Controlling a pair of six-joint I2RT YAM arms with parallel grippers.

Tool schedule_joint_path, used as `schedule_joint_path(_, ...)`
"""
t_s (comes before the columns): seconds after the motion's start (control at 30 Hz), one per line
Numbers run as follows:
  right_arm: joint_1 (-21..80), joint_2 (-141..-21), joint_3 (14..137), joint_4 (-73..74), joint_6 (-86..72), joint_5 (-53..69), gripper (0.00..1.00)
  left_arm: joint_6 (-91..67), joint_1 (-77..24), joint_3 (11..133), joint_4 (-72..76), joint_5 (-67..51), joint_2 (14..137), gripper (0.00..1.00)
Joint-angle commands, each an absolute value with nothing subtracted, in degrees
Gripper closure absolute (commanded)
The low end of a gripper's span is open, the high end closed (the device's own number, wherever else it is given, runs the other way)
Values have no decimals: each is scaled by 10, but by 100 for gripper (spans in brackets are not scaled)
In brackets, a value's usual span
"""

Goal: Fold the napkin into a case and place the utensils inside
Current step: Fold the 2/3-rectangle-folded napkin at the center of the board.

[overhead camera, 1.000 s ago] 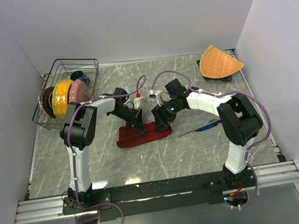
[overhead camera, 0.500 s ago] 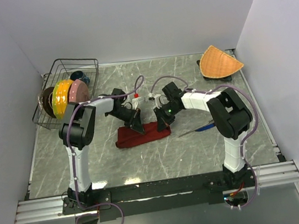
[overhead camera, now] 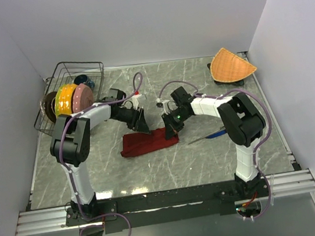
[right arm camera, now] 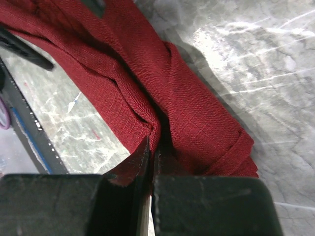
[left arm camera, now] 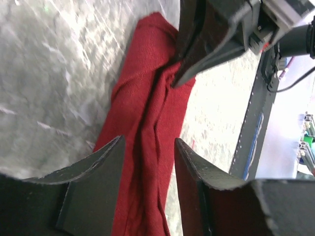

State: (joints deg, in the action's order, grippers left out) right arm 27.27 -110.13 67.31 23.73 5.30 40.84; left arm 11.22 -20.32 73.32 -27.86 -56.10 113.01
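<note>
1. Napkin (overhead camera: 147, 142): dark red, gathered into a long, creased strip, flat on the grey marbled worktop (overhead camera: 170, 166), about midway between the two arms, long side running left to right in the top view.
2. Left pincer (left arm camera: 148, 140): fingers apart, nothing between them; poised above the strip's left part, cloth showing through the gap in the wrist view.
3. Right pincer (right arm camera: 151, 142): fingers pressed together, tips nipping a raised fold of the cloth near the strip's right end.
4. Seen from the left wrist: right pincer's tip down on the cloth's edge, with a crease running along the strip from there.
5. Knife (overhead camera: 217, 133): blue-purple, flat on the worktop just right of the napkin, apart from it.
6. Fork (overhead camera: 196, 141): slim and silver, alongside the knife, handle ends close together; whether touching it, impossible to tell.
7. Back left corner: wire rack (overhead camera: 88, 66) holding plates (overhead camera: 67, 101) on edge, yellow and pink among them.
8. Back right corner: orange woven mat (overhead camera: 231, 65), fan-shaped, well apart from napkin and cutlery.
</note>
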Motion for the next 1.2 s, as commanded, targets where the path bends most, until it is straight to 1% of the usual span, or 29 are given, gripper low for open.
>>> schedule_joint_path(0.0, 272, -1082, 689, 229, 42, 435, 100, 90, -218, 737, -215, -577, 1117, 50)
schedule_joint_path(0.47, 265, -1081, 697, 227, 25, 451, 100, 49, -258, 726, -177, -589, 1155, 47)
schedule_joint_path(0.7, 261, -1080, 697, 223, 19, 458, 100, 27, -266, 716, -160, -588, 1159, 51)
schedule_joint_path(0.8, 260, -1080, 698, 223, 19, 458, 100, 24, -268, 716, -158, -590, 1164, 55)
schedule_joint_path(0.9, 260, -1081, 699, 223, 18, 458, 100, 18, -269, 717, -156, -594, 1168, 63)
schedule_joint_path(0.93, 261, -1082, 699, 222, 18, 458, 100, 15, -271, 717, -155, -595, 1169, 70)
schedule_joint_path(1.0, 260, -1081, 698, 221, 15, 459, 100, 12, -272, 716, -154, -595, 1169, 77)
schedule_joint_path(1.03, 260, -1081, 697, 220, 13, 459, 100, 9, -273, 716, -155, -596, 1169, 83)
schedule_joint_path(1.07, 261, -1081, 697, 219, 12, 458, 100, 5, -274, 715, -155, -597, 1168, 86)
schedule_joint_path(1.1, 260, -1079, 698, 220, 11, 457, 99, 4, -273, 715, -156, -599, 1169, 91)
schedule_joint_path(1.17, 260, -1079, 703, 230, 10, 454, 94, -24, -274, 701, -153, -598, 1162, 96)
